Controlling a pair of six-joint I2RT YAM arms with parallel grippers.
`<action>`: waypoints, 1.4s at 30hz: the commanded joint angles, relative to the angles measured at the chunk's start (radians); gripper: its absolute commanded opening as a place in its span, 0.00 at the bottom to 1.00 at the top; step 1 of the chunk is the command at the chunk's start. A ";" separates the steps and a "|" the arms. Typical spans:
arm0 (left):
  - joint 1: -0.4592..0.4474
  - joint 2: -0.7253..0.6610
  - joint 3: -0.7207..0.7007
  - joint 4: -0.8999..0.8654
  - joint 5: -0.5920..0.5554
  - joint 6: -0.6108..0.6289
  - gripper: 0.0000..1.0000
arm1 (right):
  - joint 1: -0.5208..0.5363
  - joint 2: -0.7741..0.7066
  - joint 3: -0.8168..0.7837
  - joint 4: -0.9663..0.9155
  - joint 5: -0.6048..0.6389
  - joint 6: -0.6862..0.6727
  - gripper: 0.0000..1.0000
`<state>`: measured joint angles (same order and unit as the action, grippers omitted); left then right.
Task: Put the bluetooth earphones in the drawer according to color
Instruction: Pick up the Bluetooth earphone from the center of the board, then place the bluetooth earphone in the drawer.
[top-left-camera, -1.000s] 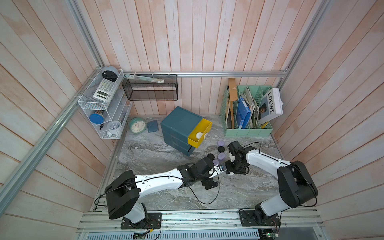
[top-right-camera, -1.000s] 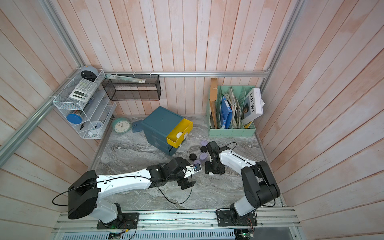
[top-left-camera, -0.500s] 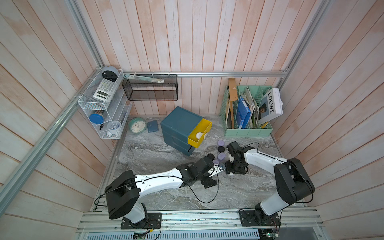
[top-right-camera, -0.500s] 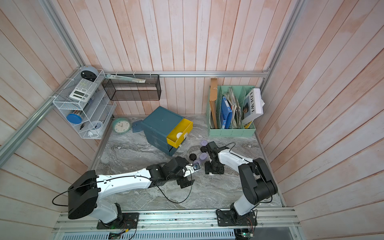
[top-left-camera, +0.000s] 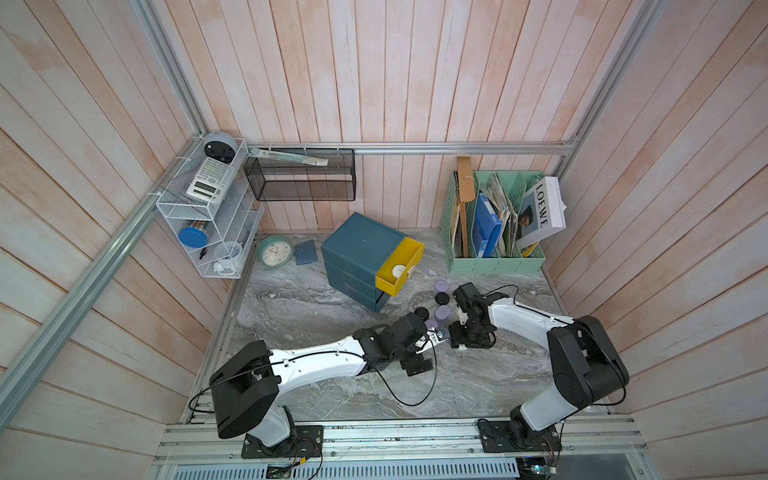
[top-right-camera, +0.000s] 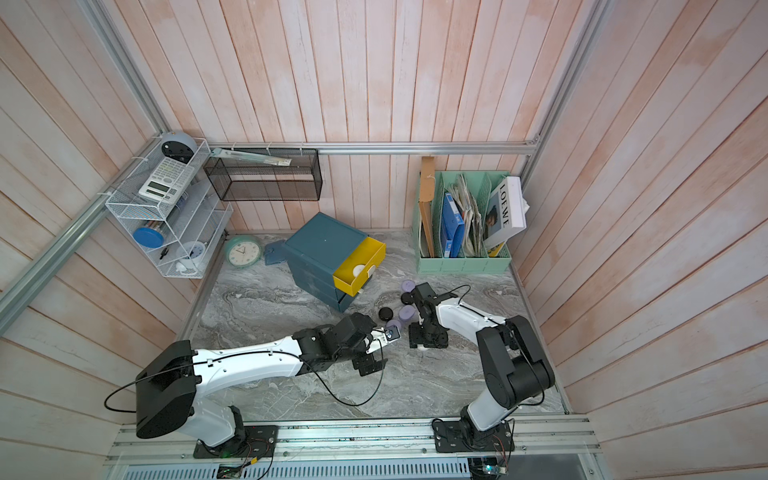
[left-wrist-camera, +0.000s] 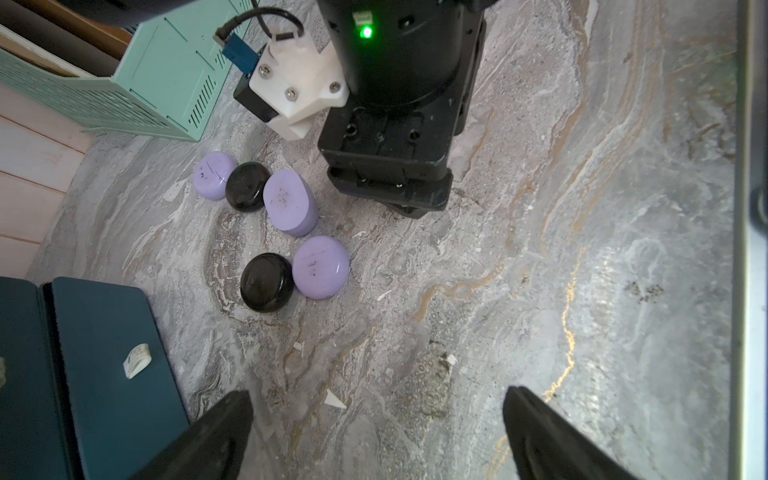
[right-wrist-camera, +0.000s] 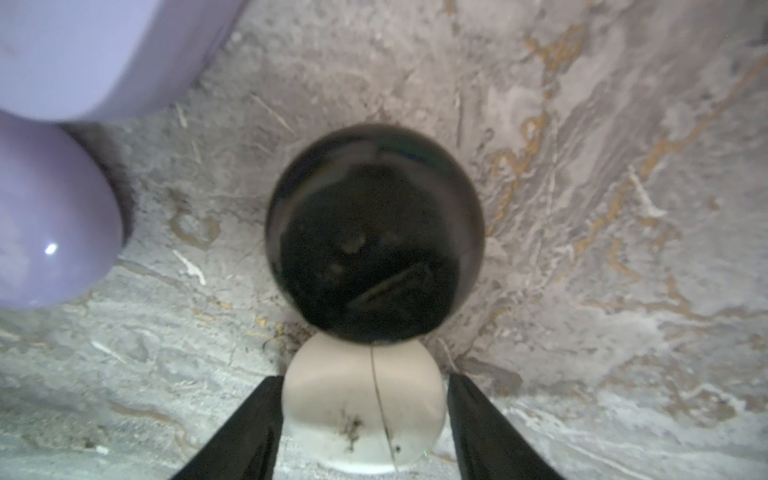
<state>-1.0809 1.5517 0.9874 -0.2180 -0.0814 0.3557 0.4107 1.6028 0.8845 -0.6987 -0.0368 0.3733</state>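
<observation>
Lift white case (right-wrist-camera: 361, 415) | right claw (right-wrist-camera: 363, 380) open around it, black case (right-wrist-camera: 374, 232) touching | left claw (left-wrist-camera: 376, 392) wide, empty | we close, rise straight, then yellow drawer (top-left-camera: 411, 249).

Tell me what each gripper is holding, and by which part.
The right gripper holds nothing yet, its fingers around a white earphone case at its opposite round sides. The left gripper is open and empty.

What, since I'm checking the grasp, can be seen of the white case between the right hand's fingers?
The white case is a round puck of off-white, smooth plastic, with a thin dark line across its top and dark smudges. It rests on the marble table. The right hand is not yet shut on it, one finger at each side. A black case meets its edge, overlapping it in view.
</observation>
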 joint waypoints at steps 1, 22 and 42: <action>0.006 -0.008 0.034 -0.010 -0.007 0.011 1.00 | -0.005 0.026 -0.002 0.038 0.030 0.001 0.68; 0.084 -0.062 0.075 -0.028 0.038 -0.068 1.00 | -0.004 -0.231 -0.001 0.058 0.076 0.015 0.10; 0.348 -0.258 0.065 0.026 0.118 -0.136 1.00 | 0.038 -0.257 0.355 0.260 -0.015 -0.013 0.00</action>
<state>-0.7494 1.3247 1.0332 -0.2119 0.0261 0.2310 0.4248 1.3178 1.1816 -0.5098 -0.0208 0.3733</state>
